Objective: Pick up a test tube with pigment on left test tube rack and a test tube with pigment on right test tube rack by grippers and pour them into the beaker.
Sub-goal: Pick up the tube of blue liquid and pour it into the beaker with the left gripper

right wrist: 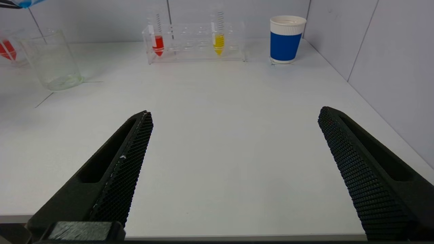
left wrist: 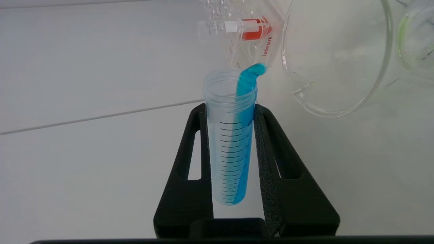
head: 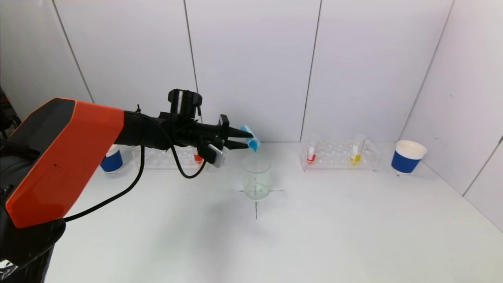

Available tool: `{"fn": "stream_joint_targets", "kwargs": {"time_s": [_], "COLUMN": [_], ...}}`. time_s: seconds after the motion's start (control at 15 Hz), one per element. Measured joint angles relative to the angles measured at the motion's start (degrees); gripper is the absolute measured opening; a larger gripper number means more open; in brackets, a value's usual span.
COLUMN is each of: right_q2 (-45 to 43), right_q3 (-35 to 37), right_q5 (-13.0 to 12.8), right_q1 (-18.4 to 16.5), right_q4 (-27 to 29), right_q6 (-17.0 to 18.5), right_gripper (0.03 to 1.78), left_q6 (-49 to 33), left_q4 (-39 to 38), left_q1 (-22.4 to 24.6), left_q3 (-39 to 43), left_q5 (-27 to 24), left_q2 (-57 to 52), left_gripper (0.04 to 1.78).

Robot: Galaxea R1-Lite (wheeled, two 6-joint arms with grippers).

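Blue-pigment test tube (left wrist: 230, 142) clamped between left gripper (left wrist: 230, 112) fingers, tipped over beaker (head: 256, 177)

Bright, even, diffuse light falls from overhead across the white bench (head: 314, 220), leaving it nearly washed out. Shadows are soft and faint: a pale grey patch lies on the bench below the left claw (head: 245, 139), around the beaker (head: 256, 177). The beaker's rim, seen close beside that claw in the left wrist view, is slightly soft. There is no harsh glare.
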Motion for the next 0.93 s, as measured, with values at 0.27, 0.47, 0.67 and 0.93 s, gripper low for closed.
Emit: {"fn": "stream_joint_targets", "kwargs": {"time_s": [0.27, 0.47, 0.67, 0.93], "right_q2": [0.0, 0.0, 0.0, 0.0], "right_q3": [0.0, 0.0, 0.0, 0.0], "right_q5": [0.0, 0.0, 0.0, 0.0], "right_q1": [0.0, 0.0, 0.0, 0.0], "right_q4": [0.0, 0.0, 0.0, 0.0], "right_q6": [0.0, 0.0, 0.0, 0.0], "right_gripper": [1.77, 1.77, 1.77, 1.77], "left_q6": [1.7, 3.4, 4.8, 7.2], "left_q4": [0.0, 0.1, 0.1, 0.1], "left_q1": [0.0, 0.0, 0.0, 0.0], "left_q3": [-1.6, -1.8, -1.8, -2.0], "left_q5": [0.4, 1.1, 1.6, 2.1], "left_q2": [1.4, 1.7, 1.8, 1.9], "left_gripper": [0.41, 0.41, 0.41, 0.41]}}
